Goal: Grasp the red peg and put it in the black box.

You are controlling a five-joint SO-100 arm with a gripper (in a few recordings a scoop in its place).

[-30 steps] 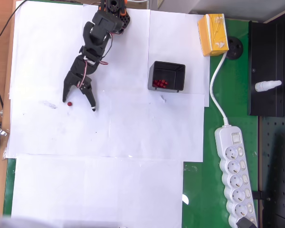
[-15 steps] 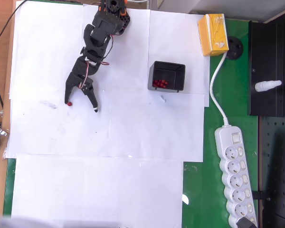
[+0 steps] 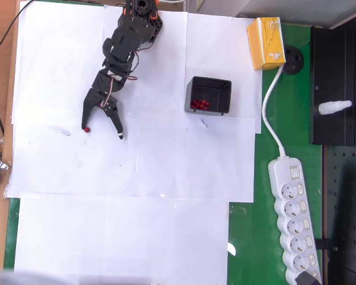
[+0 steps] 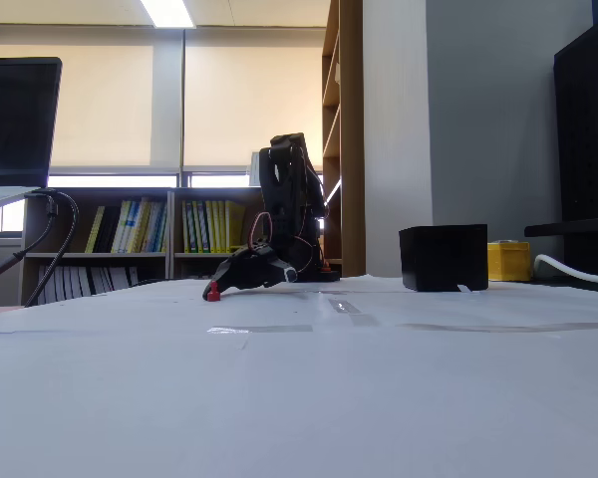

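Left of the black box [image 3: 208, 95] in the overhead view, the hand [image 3: 102, 129] reaches down to the paper-covered counter [image 3: 166, 172] with fingers spread apart. At the tip of the left finger in that view lies the red peg [image 3: 86, 129], touching or nearly so; the other finger stands clear.

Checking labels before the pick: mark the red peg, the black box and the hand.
red peg [image 3: 86, 129], overhead view, on its round top beside the left fingertip.
black box [image 3: 226, 86], overhead view, on its upper right wall.
hand [image 3: 102, 132], overhead view, midway between the two spread fingertips.
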